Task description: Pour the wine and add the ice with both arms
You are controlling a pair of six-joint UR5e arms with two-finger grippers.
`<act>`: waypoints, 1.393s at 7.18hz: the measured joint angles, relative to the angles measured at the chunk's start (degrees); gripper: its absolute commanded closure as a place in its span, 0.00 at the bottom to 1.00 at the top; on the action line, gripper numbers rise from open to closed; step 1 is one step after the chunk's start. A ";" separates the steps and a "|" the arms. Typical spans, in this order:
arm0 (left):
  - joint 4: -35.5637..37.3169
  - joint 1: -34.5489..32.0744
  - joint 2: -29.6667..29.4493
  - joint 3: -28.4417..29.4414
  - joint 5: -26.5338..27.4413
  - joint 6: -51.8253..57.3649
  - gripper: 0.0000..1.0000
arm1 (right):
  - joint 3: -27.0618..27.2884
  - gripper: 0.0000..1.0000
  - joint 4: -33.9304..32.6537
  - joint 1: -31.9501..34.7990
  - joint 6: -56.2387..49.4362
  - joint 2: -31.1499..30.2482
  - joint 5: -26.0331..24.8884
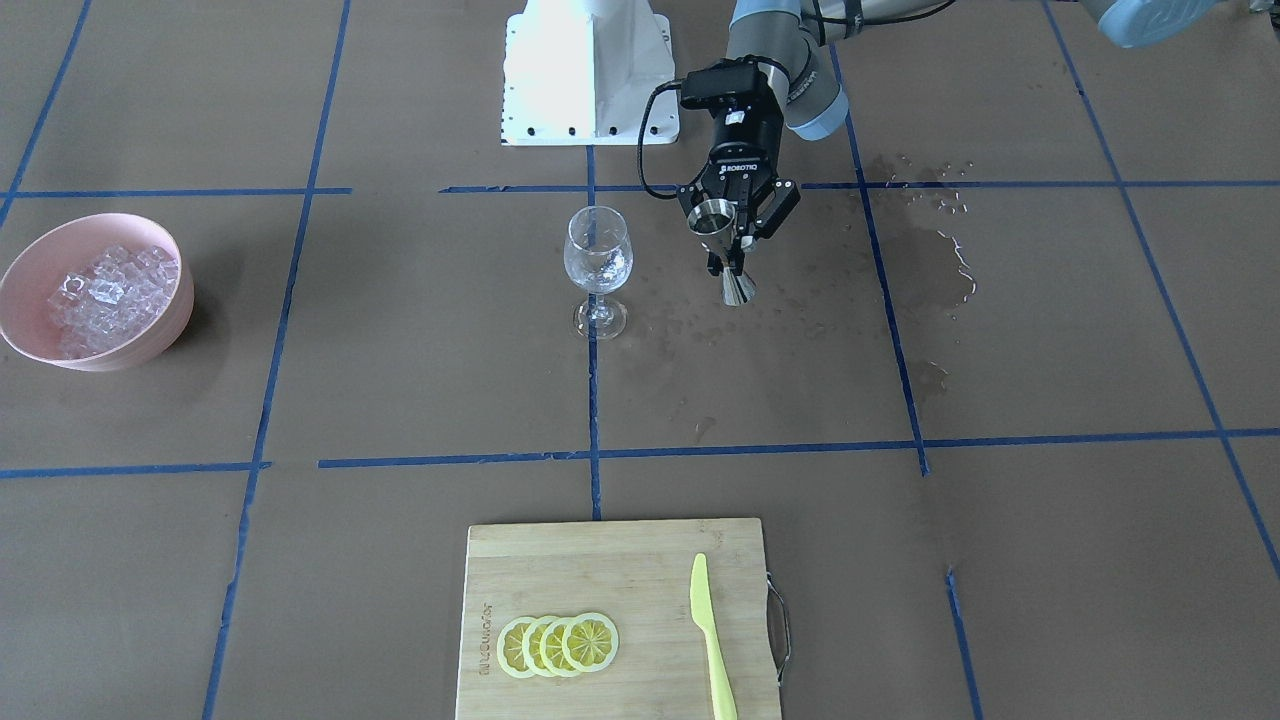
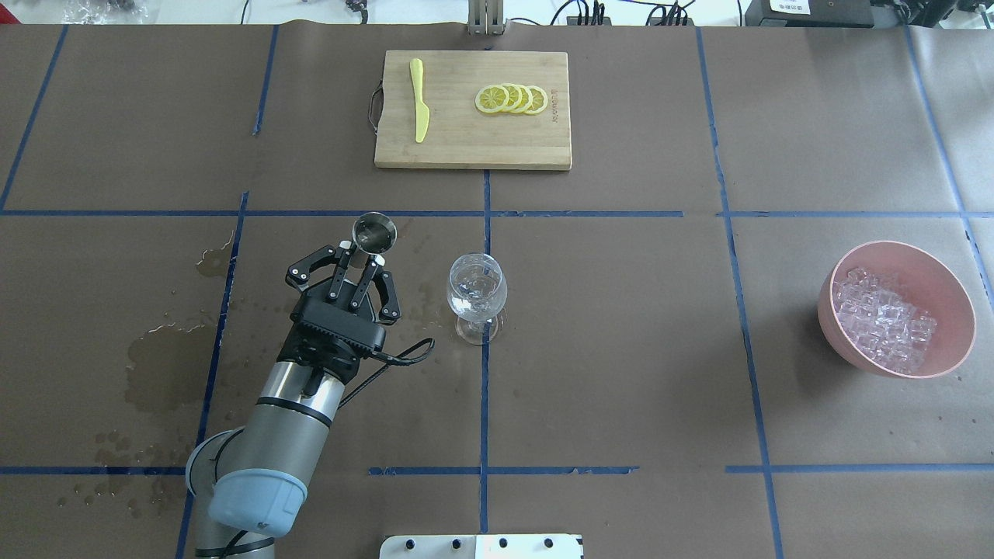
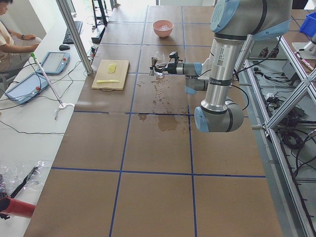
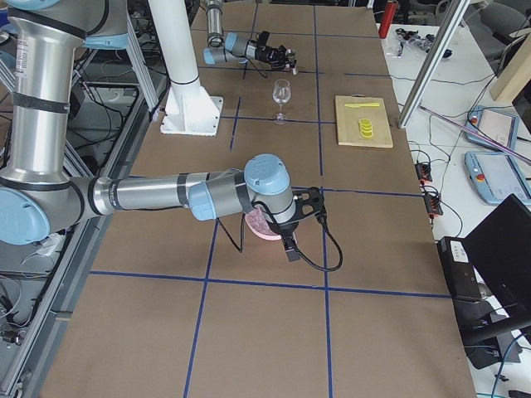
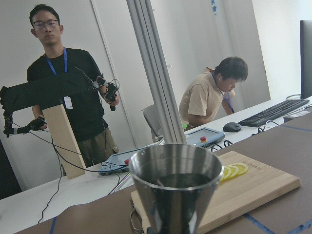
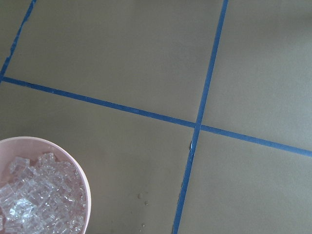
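Note:
My left gripper [image 2: 359, 260] is shut on a steel jigger [image 2: 374, 230] and holds it upright above the table, to the left of the clear stemmed wine glass [image 2: 476, 291] in the overhead view. The gripper [image 1: 728, 245] and jigger [image 1: 716, 215] also show in the front view, apart from the glass [image 1: 598, 265]. The left wrist view shows dark liquid in the jigger [image 5: 175, 190]. The ice [image 2: 885, 318] lies heaped in a pink bowl [image 2: 963, 310] far right. My right gripper [image 4: 286, 224] hangs over that bowl [image 4: 264, 230]; I cannot tell if it is open. The right wrist view shows the ice [image 6: 34, 200].
A bamboo cutting board [image 2: 466, 144] with lemon slices [image 2: 512, 98] and a yellow knife [image 2: 419, 109] lies at the far edge. Wet stains [image 2: 163, 365] mark the paper at left. The white pedestal base [image 1: 590, 70] stands behind the glass. Operators [image 5: 63, 92] are beyond the table.

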 measured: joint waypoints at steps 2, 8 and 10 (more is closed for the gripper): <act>2.78 0.31 -1.96 0.13 0.13 3.88 1.00 | -0.03 0.00 0.00 0.00 0.06 -0.09 -0.01; 6.12 1.68 -5.67 0.84 1.16 19.05 1.00 | -0.05 0.00 -0.08 0.39 0.09 -0.71 0.13; 6.11 1.69 -6.08 0.84 2.34 27.02 1.00 | -0.04 0.00 -0.09 0.53 0.10 -0.90 0.25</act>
